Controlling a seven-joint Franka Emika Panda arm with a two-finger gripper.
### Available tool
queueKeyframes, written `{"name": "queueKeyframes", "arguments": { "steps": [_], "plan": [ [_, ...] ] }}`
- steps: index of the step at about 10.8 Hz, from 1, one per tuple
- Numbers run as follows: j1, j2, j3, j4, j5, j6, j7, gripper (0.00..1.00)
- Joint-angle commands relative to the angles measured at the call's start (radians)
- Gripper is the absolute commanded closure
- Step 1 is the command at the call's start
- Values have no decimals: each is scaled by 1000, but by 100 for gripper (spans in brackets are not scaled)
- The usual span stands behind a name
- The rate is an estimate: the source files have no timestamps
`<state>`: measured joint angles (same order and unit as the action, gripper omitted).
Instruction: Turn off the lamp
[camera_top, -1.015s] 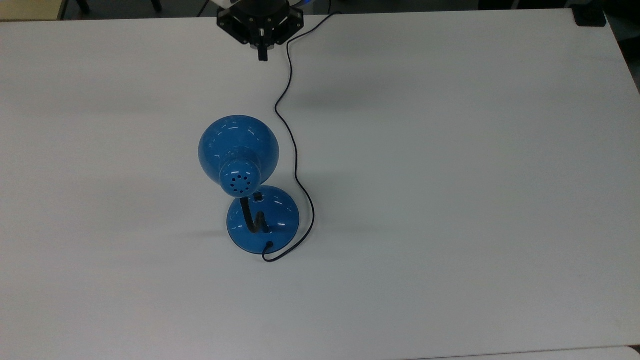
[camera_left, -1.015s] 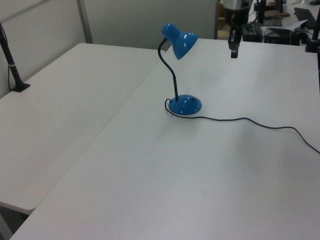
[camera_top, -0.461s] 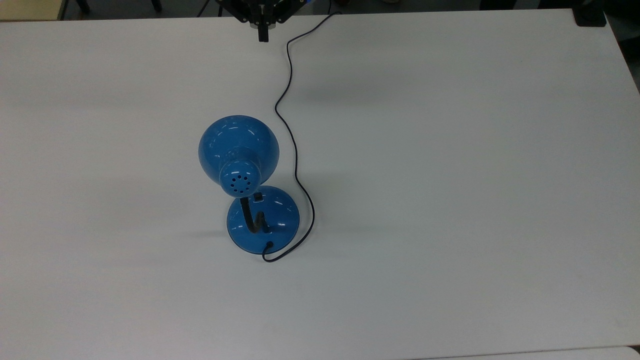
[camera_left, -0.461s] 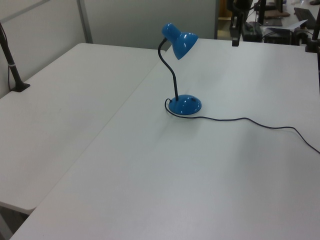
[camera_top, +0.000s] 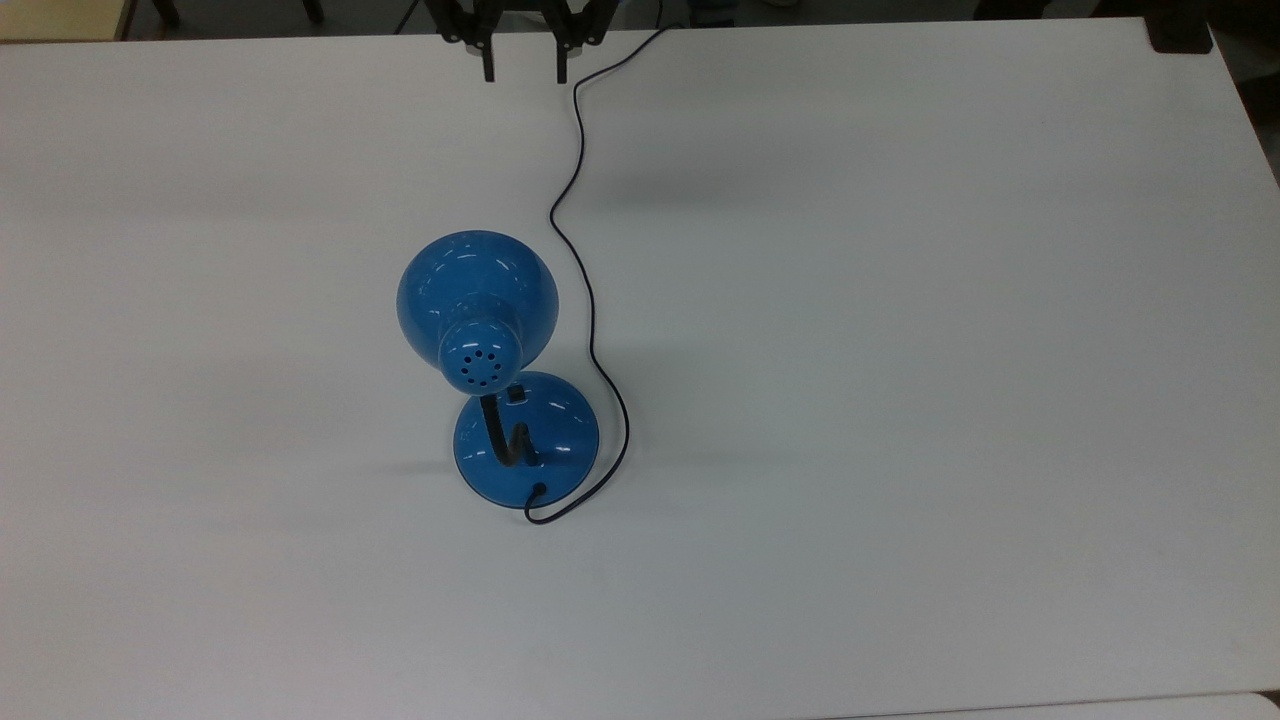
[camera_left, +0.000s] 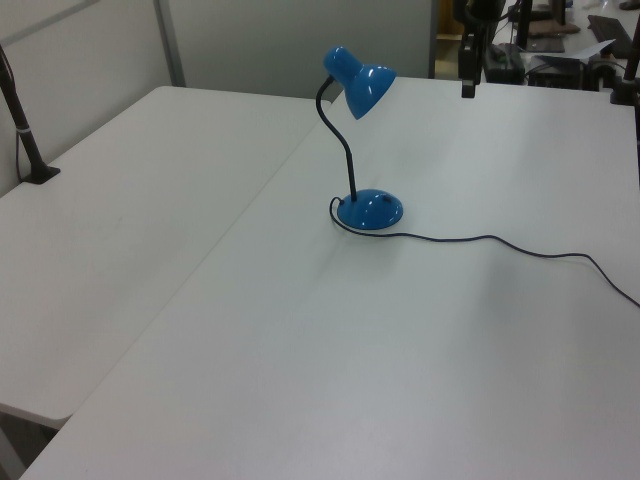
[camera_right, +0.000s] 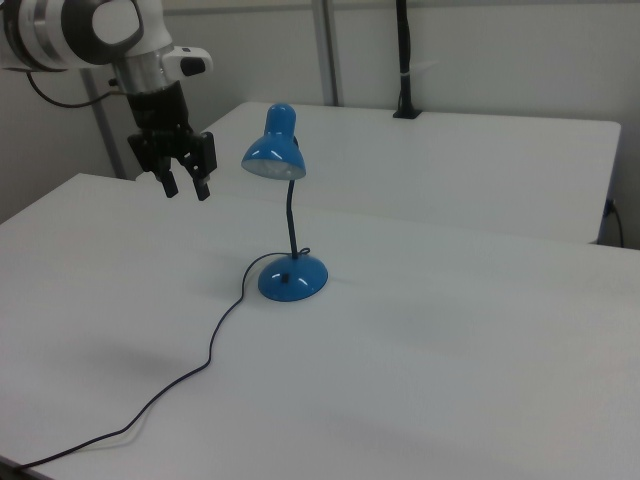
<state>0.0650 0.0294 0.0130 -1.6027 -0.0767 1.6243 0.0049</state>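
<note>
Since a few seconds ago the gripper (camera_top: 523, 68) has spread its two fingers (camera_right: 169, 184), which were pressed together in the earlier top view; the jaws now stand wide apart with nothing between them, hanging in the air above the white table (camera_top: 900, 400) at the top view's upper edge. Nothing else has shifted. Well away from the open jaws, toward the top view's lower part, stands the lamp (camera_top: 497, 370), glossy blue, upright on its domed round base (camera_top: 560, 440), which rests flat on the table. Its black gooseneck (camera_left: 345, 150) rises from the base and curves over to the bell-shaped shade (camera_right: 273, 152), whose mouth faces down and toward the side where the jaws hang. In the right view the shade sits just to the right of the jaws and at about their height, not touching them. A thin black cord (camera_top: 588, 300) leaves the base's far side from the jaws, loops round, and runs up the table, passing just beside the jaws on the top view's right.
</note>
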Motion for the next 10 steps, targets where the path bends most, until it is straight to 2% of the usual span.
{"name": "queueKeyframes", "arguments": {
  "steps": [1, 10],
  "plan": [
    [7, 4, -4, 18, -14, -29, -8, 0],
    [6, -5, -4, 20, -14, -30, -6, 0]
  ]
}}
